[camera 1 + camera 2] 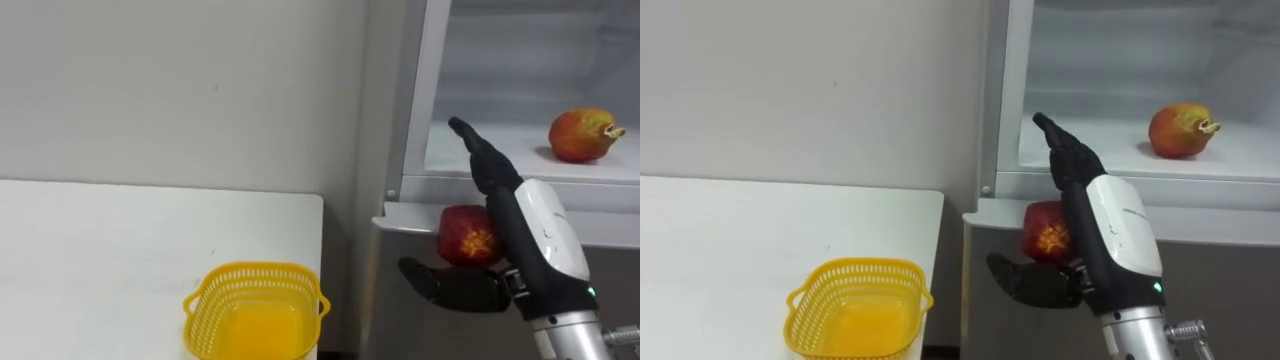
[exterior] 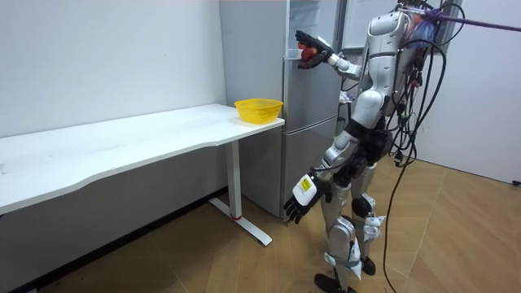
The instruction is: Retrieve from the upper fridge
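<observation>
My right hand (image 1: 535,225) is raised in front of the open upper fridge (image 1: 520,60), open, with a red pomegranate (image 1: 465,236) between the thumb below and the fingers above. The fruit is just outside the shelf's front edge, over the lower door's top ledge. A second reddish-orange pomegranate (image 1: 582,135) lies on the white fridge shelf (image 1: 480,150), to the right and further in. On the white table's (image 1: 120,250) right end, to my lower left, stands an empty yellow basket (image 1: 260,270). My left hand (image 2: 303,195) hangs open beside my thigh.
I stand upright facing the grey fridge (image 2: 309,138), which adjoins the table's end. A plain wall (image 1: 180,80) rises behind the table. The long table (image 2: 122,146) stretches away to the room view's left over wooden floor.
</observation>
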{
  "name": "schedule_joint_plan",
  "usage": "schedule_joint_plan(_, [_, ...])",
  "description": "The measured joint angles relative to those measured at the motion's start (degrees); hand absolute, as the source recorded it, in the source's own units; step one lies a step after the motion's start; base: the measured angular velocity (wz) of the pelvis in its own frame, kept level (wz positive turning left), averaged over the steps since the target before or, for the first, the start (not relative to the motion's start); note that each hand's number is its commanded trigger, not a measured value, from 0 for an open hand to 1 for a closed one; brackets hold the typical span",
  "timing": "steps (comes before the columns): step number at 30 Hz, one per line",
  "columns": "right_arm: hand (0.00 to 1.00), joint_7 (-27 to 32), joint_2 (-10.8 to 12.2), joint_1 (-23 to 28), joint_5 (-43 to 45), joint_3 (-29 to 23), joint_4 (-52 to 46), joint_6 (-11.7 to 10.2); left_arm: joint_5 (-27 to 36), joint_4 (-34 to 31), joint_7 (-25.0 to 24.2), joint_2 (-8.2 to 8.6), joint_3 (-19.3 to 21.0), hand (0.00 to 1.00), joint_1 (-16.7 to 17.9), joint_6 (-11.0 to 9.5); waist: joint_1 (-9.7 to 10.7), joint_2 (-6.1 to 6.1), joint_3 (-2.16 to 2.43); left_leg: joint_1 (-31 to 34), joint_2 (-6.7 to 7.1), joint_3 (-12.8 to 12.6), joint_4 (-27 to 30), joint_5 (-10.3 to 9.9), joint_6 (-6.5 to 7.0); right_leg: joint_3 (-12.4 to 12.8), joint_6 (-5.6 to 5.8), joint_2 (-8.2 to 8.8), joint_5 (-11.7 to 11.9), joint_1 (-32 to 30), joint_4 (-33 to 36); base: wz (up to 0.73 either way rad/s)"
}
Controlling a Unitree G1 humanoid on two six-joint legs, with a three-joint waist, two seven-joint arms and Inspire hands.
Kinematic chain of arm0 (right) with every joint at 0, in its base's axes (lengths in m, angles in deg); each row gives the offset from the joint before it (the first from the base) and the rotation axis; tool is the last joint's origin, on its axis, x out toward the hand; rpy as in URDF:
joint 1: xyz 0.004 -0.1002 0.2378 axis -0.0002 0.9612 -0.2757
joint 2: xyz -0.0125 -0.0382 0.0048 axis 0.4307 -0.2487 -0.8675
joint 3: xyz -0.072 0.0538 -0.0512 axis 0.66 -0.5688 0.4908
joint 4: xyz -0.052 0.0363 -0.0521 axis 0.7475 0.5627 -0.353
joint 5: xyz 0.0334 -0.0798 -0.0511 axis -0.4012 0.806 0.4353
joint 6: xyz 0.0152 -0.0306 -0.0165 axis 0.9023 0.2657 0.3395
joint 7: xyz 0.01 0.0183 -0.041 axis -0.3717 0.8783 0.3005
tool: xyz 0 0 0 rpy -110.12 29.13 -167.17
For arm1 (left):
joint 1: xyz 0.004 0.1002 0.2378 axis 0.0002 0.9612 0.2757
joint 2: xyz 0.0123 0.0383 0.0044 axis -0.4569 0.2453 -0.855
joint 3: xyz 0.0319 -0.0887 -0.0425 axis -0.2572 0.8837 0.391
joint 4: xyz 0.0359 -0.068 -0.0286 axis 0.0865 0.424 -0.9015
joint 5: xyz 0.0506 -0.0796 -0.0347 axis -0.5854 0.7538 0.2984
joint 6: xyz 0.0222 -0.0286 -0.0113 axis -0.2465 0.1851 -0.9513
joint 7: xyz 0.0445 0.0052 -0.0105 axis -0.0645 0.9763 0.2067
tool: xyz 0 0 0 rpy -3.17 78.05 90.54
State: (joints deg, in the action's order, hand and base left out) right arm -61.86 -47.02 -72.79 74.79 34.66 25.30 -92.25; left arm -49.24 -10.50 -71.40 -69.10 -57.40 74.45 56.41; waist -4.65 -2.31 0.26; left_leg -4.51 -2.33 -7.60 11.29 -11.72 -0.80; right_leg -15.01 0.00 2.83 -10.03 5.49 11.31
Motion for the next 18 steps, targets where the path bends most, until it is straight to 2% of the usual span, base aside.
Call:
schedule_joint_plan(1, [0.0,0.0,0.0,0.16,-0.01,-0.01,0.0,-0.01,0.0,0.0,0.0,0.0,0.01,0.0,0.13,0.03,0.07,-0.09,0.06,0.0,0.0,0.0,0.01,0.0,0.0,-0.02,0.0,-0.02,0.0,0.06,-0.14,0.0])
schedule_joint_plan(2, [0.16,0.0,0.0,0.36,0.0,-0.01,0.0,-0.01,0.0,0.0,0.0,0.0,0.01,0.0,0.2,0.08,0.07,-0.16,0.09,0.0,0.0,0.0,0.01,0.0,0.0,-0.04,0.0,-0.04,0.0,0.14,-0.32,0.0])
schedule_joint_plan(3, [0.49,0.0,0.0,0.44,-0.01,-0.01,0.0,-0.01,0.01,0.0,0.0,0.0,0.01,0.0,0.21,0.12,0.07,-0.19,0.09,0.0,0.0,0.0,0.01,0.0,0.0,-0.05,0.0,-0.05,0.0,0.17,-0.42,0.0])
schedule_joint_plan(4, [1.0,0.0,0.0,0.6,0.01,-0.02,-0.01,-0.04,-0.01,0.0,0.0,0.0,0.01,0.0,0.22,0.18,0.15,-0.3,0.09,-0.01,0.0,0.0,0.02,0.0,0.0,-0.08,0.0,-0.06,0.01,0.2,-0.47,0.0])
schedule_joint_plan(18, [1.0,0.04,0.0,1.13,-0.07,-0.03,-0.02,-0.8,-0.14,-0.07,-0.01,-0.01,0.03,0.0,0.17,0.2,1.16,-0.3,-0.12,-0.03,-0.01,-0.1,-0.06,0.0,0.0,-0.03,0.02,-0.07,0.01,0.15,-0.54,0.0])
